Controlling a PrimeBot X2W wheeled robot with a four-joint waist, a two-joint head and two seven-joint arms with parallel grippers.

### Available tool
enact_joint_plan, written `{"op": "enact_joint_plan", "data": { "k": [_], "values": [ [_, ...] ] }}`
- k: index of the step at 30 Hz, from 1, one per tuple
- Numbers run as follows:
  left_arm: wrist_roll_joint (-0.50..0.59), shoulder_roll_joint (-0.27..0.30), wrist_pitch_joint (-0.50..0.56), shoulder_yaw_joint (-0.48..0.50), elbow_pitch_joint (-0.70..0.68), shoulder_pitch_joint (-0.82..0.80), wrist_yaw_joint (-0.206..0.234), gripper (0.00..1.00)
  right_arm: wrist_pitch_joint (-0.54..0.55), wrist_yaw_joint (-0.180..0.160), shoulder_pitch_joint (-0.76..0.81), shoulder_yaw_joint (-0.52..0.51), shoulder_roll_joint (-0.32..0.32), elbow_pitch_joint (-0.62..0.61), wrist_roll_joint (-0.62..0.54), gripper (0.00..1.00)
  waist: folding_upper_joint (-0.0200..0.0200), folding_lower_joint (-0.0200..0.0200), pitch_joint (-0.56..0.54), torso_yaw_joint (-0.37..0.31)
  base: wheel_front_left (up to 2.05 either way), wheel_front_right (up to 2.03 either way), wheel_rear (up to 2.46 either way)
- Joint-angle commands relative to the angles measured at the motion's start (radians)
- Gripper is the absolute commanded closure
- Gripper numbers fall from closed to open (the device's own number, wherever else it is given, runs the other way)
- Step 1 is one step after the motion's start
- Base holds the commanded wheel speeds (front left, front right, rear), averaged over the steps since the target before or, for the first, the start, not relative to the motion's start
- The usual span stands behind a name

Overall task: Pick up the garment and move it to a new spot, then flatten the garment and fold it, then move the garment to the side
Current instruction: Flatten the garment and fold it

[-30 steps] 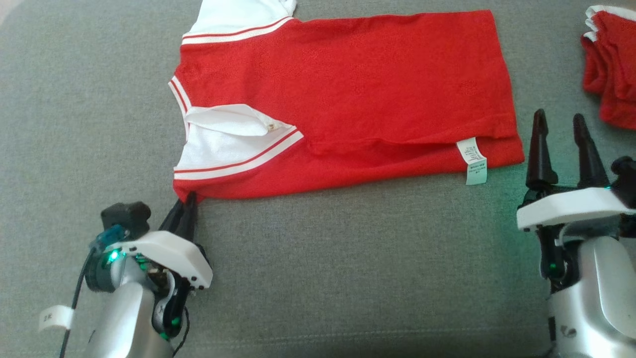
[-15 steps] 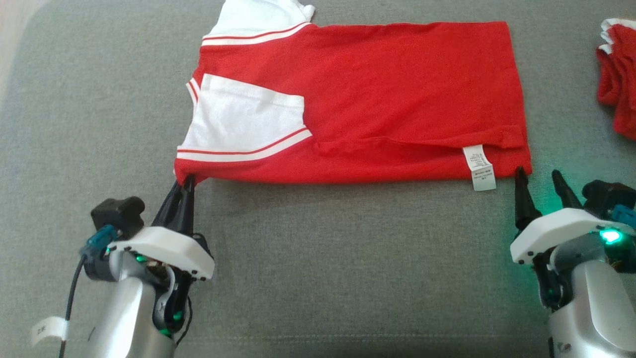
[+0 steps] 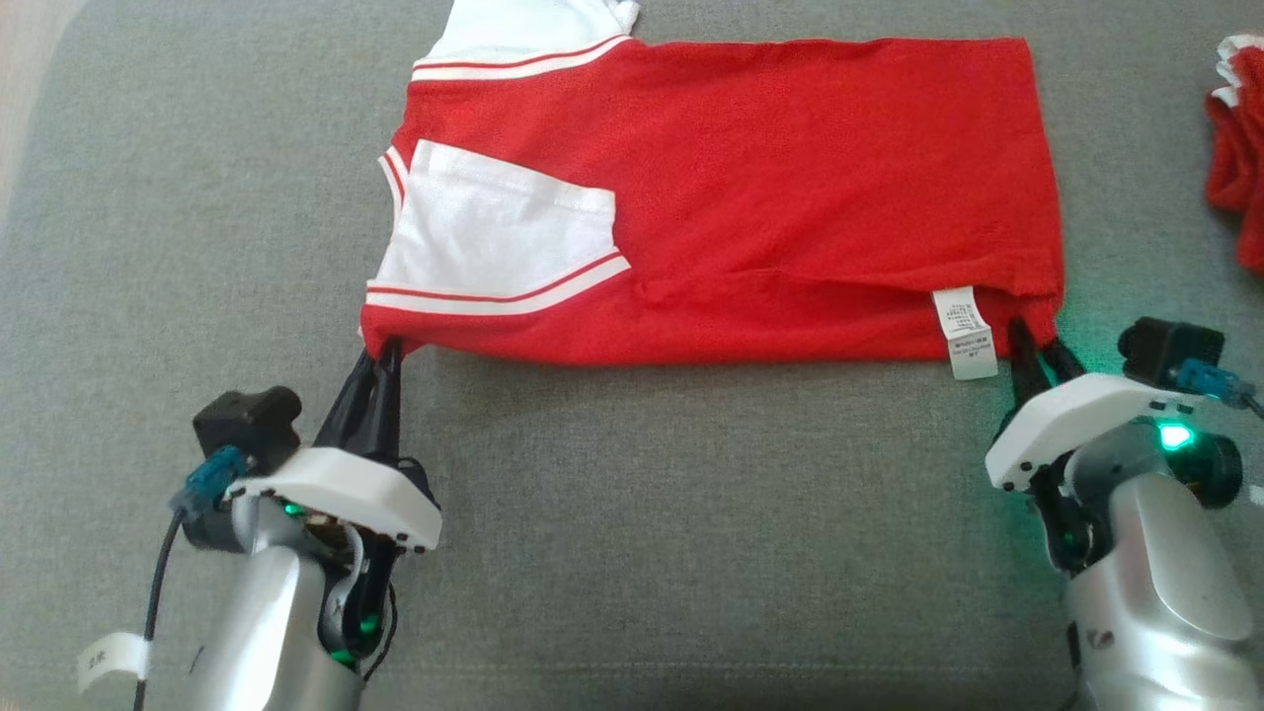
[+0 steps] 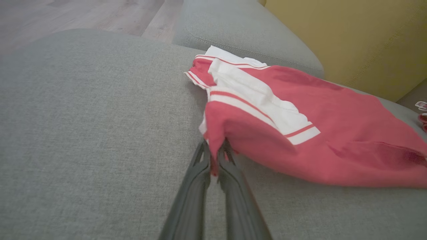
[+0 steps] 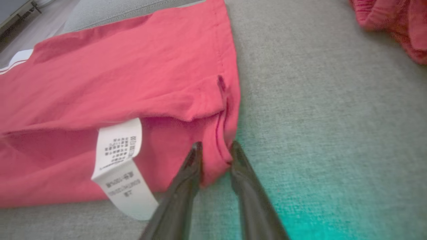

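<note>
While the flattened shirt (image 3: 790,178) lay partly folded, the left gripper (image 3: 380,354) clenched 1 corner; the right gripper (image 3: 1037,341) straddled another, its grasp unclear; the sideways move was still to do.

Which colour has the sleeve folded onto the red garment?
The sleeve of the garment is white with a red stripe near its edge; clearest in the head view.

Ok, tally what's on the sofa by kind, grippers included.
Garments: 2, the shirt and the red heap
Grippers: 2, the left gripper and the right gripper
Total: 4
</note>
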Motion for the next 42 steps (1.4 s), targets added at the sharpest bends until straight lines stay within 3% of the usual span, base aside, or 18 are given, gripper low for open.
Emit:
{"op": "enact_joint_plan", "data": {
  "k": [1,2,12,23,33,34,35,36,37,38,42],
  "values": [
    [-0.003,0.014,-0.017,0.028,-0.04,-0.02,0.008,1.0,0.001,0.007,-0.021,0.027,-0.003,-0.01,0.01,0.95,0.0,0.0,-0.002,-0.002,0.0,0.0,0.0],
    [-0.002,0.016,-0.021,0.029,-0.044,-0.021,0.009,1.0,-0.004,0.007,-0.024,0.027,-0.003,-0.009,0.016,1.0,0.0,0.0,-0.002,-0.003,0.0,0.0,0.0],
    [0.003,0.037,-0.035,0.027,-0.13,-0.005,0.016,1.0,-0.012,0.007,-0.005,0.027,-0.003,-0.107,0.029,1.0,0.0,0.0,-0.035,-0.017,0.0,0.0,0.0],
    [0.004,0.09,0.053,0.002,-0.372,0.261,0.04,1.0,0.156,0.007,0.277,0.026,-0.003,-0.446,0.058,1.0,0.0,0.0,-0.065,-0.037,0.0,0.0,0.0],
    [-0.024,0.083,0.093,-0.005,-0.418,0.359,0.065,1.0,0.2,0.007,0.388,0.005,-0.003,-0.539,0.045,1.0,0.0,0.0,-0.05,-0.055,0.0,0.0,0.0],
    [-0.026,0.082,0.094,-0.003,-0.412,0.357,0.068,1.0,0.198,0.007,0.389,0.005,-0.003,-0.539,0.046,0.85,0.0,0.0,-0.048,-0.056,0.0,0.0,0.0],
    [-0.023,0.084,0.092,-0.001,-0.404,0.353,0.072,1.0,0.196,0.007,0.388,0.005,-0.003,-0.538,0.047,0.61,0.0,0.0,-0.047,-0.057,0.0,0.0,0.0],
    [-0.019,0.086,0.088,0.002,-0.396,0.349,0.076,0.78,0.193,0.007,0.386,0.006,-0.003,-0.536,0.049,0.3,0.0,0.0,-0.045,-0.06,0.0,0.0,0.0],
    [-0.016,0.087,0.084,0.004,-0.389,0.346,0.079,0.48,0.189,0.007,0.384,0.008,-0.003,-0.534,0.051,0.0,0.0,0.0,-0.043,-0.063,0.0,0.0,0.0],
    [-0.016,0.088,0.08,0.005,-0.384,0.343,0.079,0.0,0.185,0.007,0.381,0.009,-0.003,-0.533,0.052,0.0,0.0,0.0,-0.041,-0.066,0.0,0.0,0.0],
    [-0.003,0.118,0.076,0.018,-0.382,0.312,0.079,0.0,0.159,0.007,0.377,-0.001,-0.003,-0.545,0.05,0.0,0.0,0.0,-0.031,-0.08,0.0,0.0,0.0]
  ]
}}
